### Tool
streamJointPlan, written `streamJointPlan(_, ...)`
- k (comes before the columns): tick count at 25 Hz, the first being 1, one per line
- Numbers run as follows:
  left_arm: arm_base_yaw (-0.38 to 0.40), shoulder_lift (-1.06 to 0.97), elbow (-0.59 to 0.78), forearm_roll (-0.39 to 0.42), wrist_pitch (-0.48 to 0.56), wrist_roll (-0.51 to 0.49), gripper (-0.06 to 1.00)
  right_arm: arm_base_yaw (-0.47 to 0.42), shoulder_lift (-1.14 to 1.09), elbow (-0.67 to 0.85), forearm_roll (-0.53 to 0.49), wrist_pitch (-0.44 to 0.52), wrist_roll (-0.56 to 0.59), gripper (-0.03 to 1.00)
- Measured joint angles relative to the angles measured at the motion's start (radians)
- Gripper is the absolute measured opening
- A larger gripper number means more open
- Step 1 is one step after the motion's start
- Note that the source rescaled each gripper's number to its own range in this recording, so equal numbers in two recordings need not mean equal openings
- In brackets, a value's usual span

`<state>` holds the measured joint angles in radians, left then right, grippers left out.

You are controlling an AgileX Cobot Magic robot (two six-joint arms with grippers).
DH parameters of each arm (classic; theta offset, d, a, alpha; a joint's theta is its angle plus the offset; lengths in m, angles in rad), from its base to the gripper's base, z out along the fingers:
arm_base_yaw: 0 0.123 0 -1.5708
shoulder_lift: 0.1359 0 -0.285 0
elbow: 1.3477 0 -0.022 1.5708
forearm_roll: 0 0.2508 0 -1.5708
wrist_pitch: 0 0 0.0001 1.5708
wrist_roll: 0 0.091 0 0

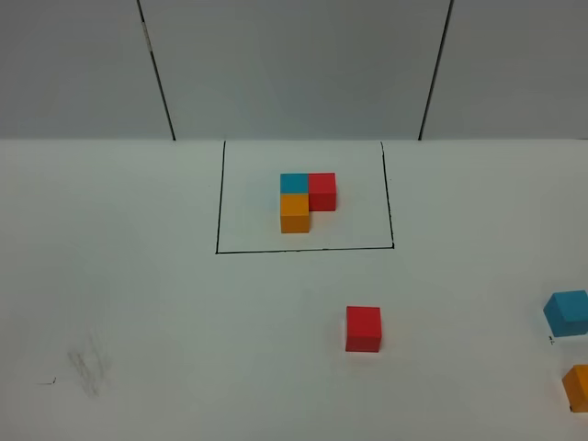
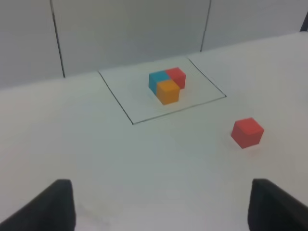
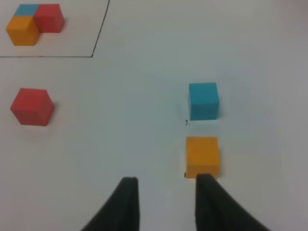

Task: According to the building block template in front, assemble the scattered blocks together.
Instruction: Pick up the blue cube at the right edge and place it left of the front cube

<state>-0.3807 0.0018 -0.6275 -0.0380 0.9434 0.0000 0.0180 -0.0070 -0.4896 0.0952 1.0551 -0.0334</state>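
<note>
The building block template (image 1: 308,200) is an L of blue, red and orange cubes inside a thin black rectangle (image 1: 220,193) at the table's far middle. It also shows in the left wrist view (image 2: 167,84) and the right wrist view (image 3: 33,21). The loose red cube (image 1: 363,328) (image 2: 247,132) (image 3: 32,106) sits in front of the frame. The sky-blue cube (image 1: 567,312) (image 3: 203,99) and the orange cube (image 1: 579,386) (image 3: 202,156) lie at the right edge. My left gripper (image 2: 161,211) is wide open and empty. My right gripper (image 3: 166,179) is open and empty, one fingertip (image 3: 207,185) at the orange cube's near edge.
The white table (image 1: 184,349) has a faint grey smudge (image 1: 87,367) at the front left. A grey panelled wall with dark seams (image 1: 156,69) stands behind the table's far edge. Neither arm shows in the exterior high view.
</note>
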Motion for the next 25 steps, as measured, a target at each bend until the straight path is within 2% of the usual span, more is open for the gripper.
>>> streamJointPlan(6,0.002,-0.006,0.066,0.020,0.056,-0.038,0.52,0.000,0.000,0.000,0.000,0.000,0.000,0.00)
streamJointPlan(13,0.012,-0.006,0.120,0.038,0.132,-0.040,0.52,0.000,0.000,0.000,0.000,0.000,0.000,0.00)
streamJointPlan(19,0.012,-0.006,0.121,0.038,0.134,-0.040,0.52,0.000,0.000,0.000,0.000,0.000,0.000,0.00)
streamJointPlan(21,0.055,-0.006,0.121,0.032,0.134,-0.040,0.52,0.000,0.000,0.000,0.000,0.000,0.000,0.00)
streamJointPlan(25,0.221,-0.006,0.121,0.031,0.134,-0.039,0.52,0.000,0.000,0.000,0.000,0.000,0.000,0.00)
